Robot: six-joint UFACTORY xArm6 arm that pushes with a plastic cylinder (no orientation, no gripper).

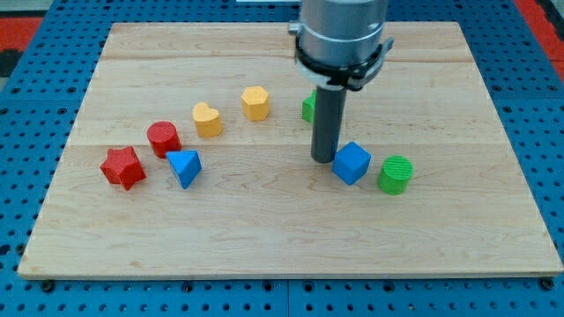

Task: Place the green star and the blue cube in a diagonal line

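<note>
Camera view: pale wooden board on blue pegboard. No gripper here — just the dark rod, my tip touching the blue cube's left side, apparently placed to shove it. Green block, presumably the star, sits mostly hidden behind the rod, farther back. Ribbed green cylinder sits just right of the cube.

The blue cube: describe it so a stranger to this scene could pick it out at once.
Start at the wooden board and find the dark rod coming down right of centre; my tip sits just at the view's left of the blue cube. A green cylinder stands on its other side. The only other blue piece, the blue triangular block, lies far towards the view's left.
</note>
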